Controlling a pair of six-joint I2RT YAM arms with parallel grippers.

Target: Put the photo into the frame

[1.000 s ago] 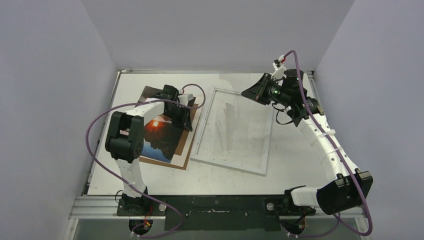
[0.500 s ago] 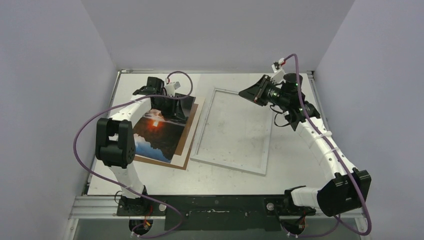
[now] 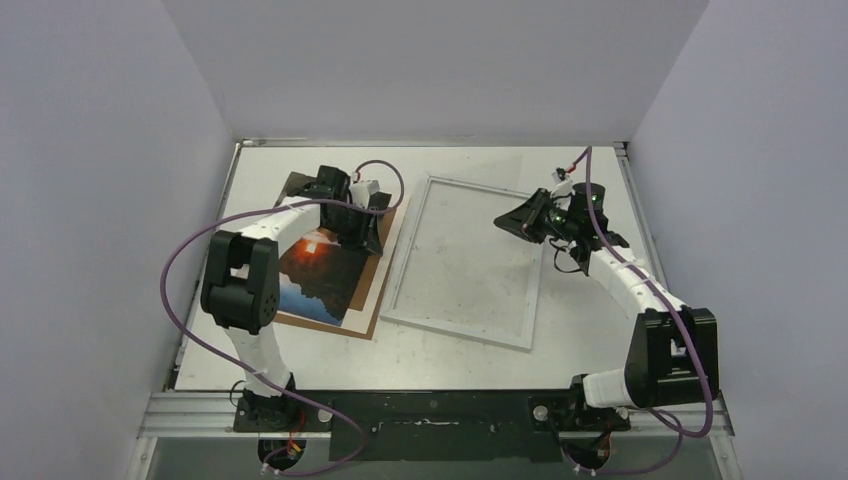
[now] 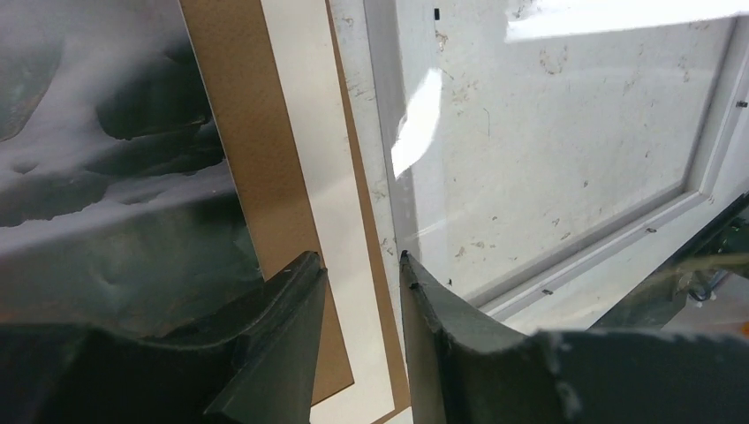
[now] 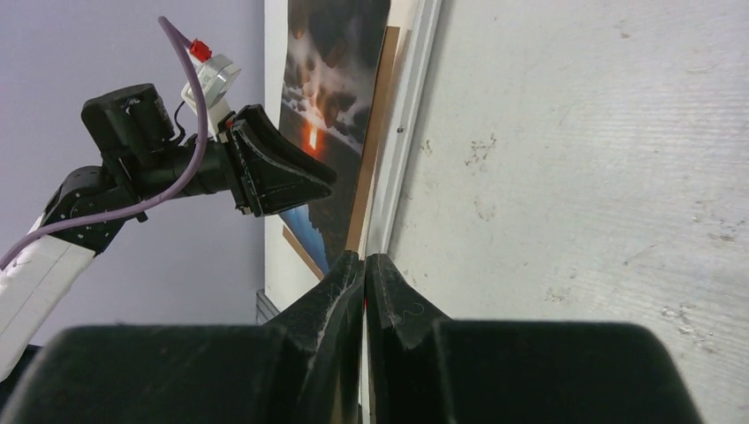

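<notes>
1. The top view sits high above and behind the bases (image 3: pixel 262 405), which lie at its lower edge. It looks steeply down from far off and takes in the whole table (image 3: pixel 440 345).
2. The left wrist view is very near. It looks down past the left fingers (image 4: pixel 291 327) at its bottom edge onto the photo (image 4: pixel 115 177), the board (image 4: pixel 234 159) and the frame (image 4: pixel 382 159).
3. The right wrist view is low over the table. It faces past the right fingers (image 5: pixel 336 291) toward the left arm (image 5: pixel 132 163) at upper left.
4. All three views share the strip where photo, board and frame meet.
</notes>
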